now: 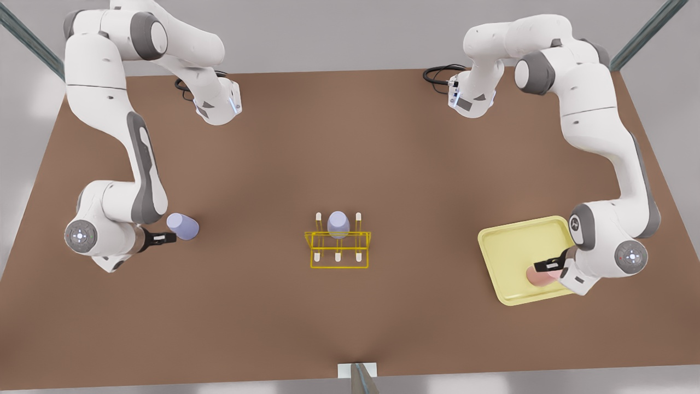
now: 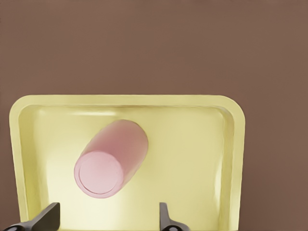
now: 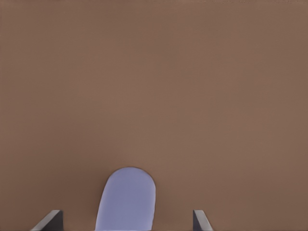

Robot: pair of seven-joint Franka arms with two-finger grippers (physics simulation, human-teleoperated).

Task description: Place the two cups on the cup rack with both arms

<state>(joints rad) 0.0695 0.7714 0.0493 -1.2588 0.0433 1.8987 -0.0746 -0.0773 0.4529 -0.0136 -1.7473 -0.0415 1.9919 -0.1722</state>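
Note:
The pink cup (image 1: pixel 540 278) (image 2: pixel 111 163) stands upside down on the pale-yellow tray, at the front view's right. My left gripper (image 1: pixel 549 266) (image 2: pixel 107 219) is open just short of it, the base of the cup facing up. At the front view's left a lavender cup (image 1: pixel 183 226) (image 3: pixel 126 199) stands upside down on the table. My right gripper (image 1: pixel 165 238) (image 3: pixel 126 221) is open, with this cup's near side between its fingertips (image 3: pixel 50 220). The yellow wire cup rack (image 1: pixel 338 257) stands mid-table with a second lavender cup (image 1: pixel 338 224) upside down on a back peg.
The flat pale-yellow tray (image 1: pixel 506 246) (image 2: pixel 192 144) has a raised rim around the pink cup. Both arms' bases and black cables (image 1: pixel 437 74) are at the table's far edge. A small grey post (image 1: pixel 358 375) stands at the near edge.

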